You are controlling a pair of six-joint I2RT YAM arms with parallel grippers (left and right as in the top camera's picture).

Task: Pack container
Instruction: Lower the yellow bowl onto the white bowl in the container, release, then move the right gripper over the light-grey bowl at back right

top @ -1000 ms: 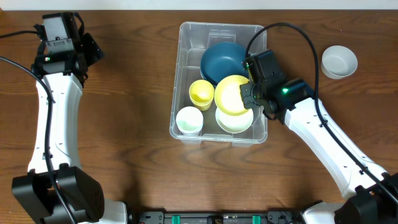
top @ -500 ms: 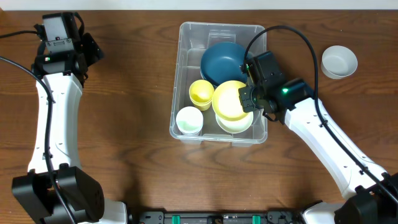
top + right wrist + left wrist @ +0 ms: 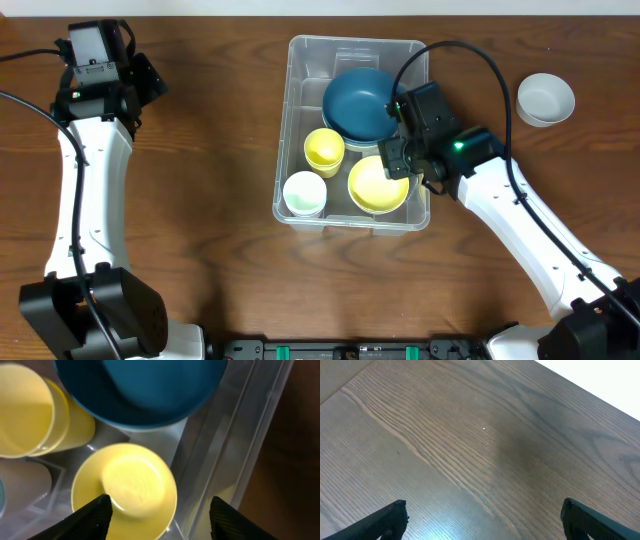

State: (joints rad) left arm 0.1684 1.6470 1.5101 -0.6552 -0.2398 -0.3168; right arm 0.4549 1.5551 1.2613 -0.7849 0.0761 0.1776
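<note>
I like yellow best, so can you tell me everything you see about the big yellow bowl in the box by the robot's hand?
The yellow bowl is round, shallow and glossy, and it looks like plastic. It is empty and sits mouth up. It lies in the corner of the clear container nearest the right arm, next to the dark blue bowl and the yellow cup. The right hand hangs open just above it, with one finger over its rim. I cannot tell whether that finger touches it.
</note>
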